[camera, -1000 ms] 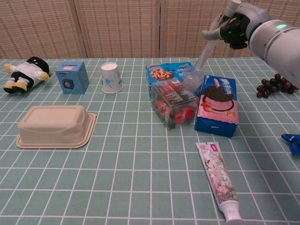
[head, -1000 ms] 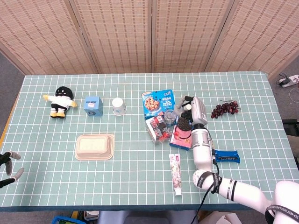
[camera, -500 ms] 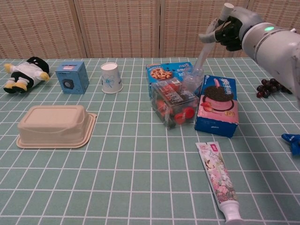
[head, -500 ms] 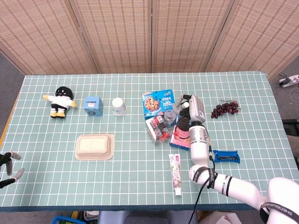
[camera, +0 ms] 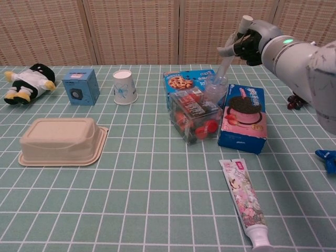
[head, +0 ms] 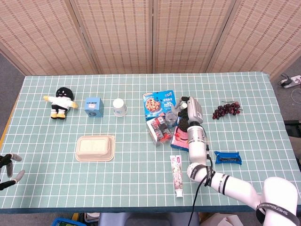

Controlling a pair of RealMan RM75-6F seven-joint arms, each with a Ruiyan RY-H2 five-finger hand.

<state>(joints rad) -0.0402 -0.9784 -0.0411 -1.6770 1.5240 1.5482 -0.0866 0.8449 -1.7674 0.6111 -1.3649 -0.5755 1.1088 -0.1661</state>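
My right hand [camera: 251,41] hangs above a tight cluster of goods, fingers curled, one fingertip [camera: 227,50] poking out. A slender clear stem runs from it down to a clear bottle [camera: 215,86] wedged between a cookie bag [camera: 184,80], a clear snack box [camera: 193,114] and a pink-and-blue biscuit box [camera: 242,118]. The hand grips that stem. In the head view the right hand [head: 189,107] sits just right of the bottle [head: 170,116]. My left hand [head: 8,165] hovers over the table's left front part, fingers apart, holding nothing.
On the green gridded table [head: 141,80] lie a plush toy [head: 61,101], small blue box [head: 93,105], paper cup [head: 119,107], beige lidded container [head: 96,148], toothpaste tube [head: 177,175], grapes [head: 226,109] and a blue packet [head: 227,157].
The right hand has drifted left and slightly lower, closer over the bottle, and the clear stem's top end moved left with it. The left hand has stayed put.
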